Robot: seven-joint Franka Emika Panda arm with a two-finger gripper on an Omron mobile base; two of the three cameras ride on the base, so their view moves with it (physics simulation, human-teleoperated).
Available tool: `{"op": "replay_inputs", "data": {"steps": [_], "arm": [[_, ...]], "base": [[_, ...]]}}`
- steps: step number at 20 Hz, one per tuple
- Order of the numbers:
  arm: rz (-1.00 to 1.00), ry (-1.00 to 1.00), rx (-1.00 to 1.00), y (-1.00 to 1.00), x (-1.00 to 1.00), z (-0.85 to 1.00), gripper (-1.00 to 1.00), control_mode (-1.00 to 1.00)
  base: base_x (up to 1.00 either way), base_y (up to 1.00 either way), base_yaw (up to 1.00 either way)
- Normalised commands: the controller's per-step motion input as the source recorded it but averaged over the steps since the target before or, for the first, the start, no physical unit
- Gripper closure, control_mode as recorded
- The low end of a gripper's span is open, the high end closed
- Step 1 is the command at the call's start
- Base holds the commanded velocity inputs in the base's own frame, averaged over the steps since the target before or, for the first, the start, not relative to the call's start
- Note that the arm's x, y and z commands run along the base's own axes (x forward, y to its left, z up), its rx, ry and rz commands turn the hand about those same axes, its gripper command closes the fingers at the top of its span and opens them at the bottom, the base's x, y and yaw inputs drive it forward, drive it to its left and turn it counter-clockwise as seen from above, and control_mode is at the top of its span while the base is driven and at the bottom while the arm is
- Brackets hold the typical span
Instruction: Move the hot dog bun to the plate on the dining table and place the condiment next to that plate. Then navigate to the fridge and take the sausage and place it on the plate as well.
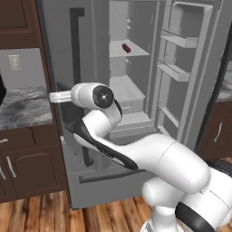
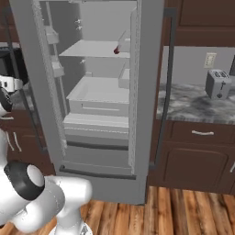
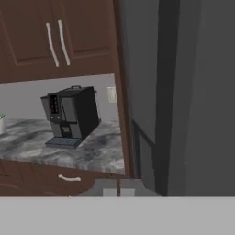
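Note:
The fridge (image 1: 136, 90) stands in front of me with both doors swung open, and its shelves and drawers are bare apart from the sausage (image 1: 126, 47). That small dark red cylinder lies on an upper shelf, seen again from the right as the sausage (image 2: 116, 51). My arm is folded low before the fridge (image 2: 147, 92), with the hand turned left toward the wall counter, well below and left of the sausage. My gripper (image 3: 118, 188) is shut with its tips together and nothing between them, next to the fridge's grey side (image 3: 183, 92).
The open right door (image 1: 190, 68) carries bins, and the left door (image 1: 72, 45) stands close to my hand. A black coffee machine (image 3: 71, 117) sits on the marbled left counter (image 1: 22, 108). A toaster (image 2: 216, 84) stands on the right counter (image 2: 197, 105).

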Motion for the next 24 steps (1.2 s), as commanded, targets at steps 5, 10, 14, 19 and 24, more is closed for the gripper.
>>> {"op": "replay_inputs", "data": {"steps": [5,10,14,19,24], "arm": [[0.00,-0.04,0.00,0.27,-0.98,0.29,-1.00,-1.00],[-0.03,-0.06,0.00,-1.00,-1.00,0.14,-1.00,-1.00],[-0.16,0.13,0.00,-1.00,-0.40,0.09,-1.00,-1.00],[-0.19,0.27,0.00,-1.00,0.28,0.09,-1.00,-1.00],[-0.13,0.13,0.05,-1.00,0.39,0.12,-1.00,-1.00]], "base": [[0.00,0.00,0.00],[0.00,0.00,0.00],[0.00,0.00,0.00],[0.00,0.00,0.00],[0.00,0.00,0.00]]}}
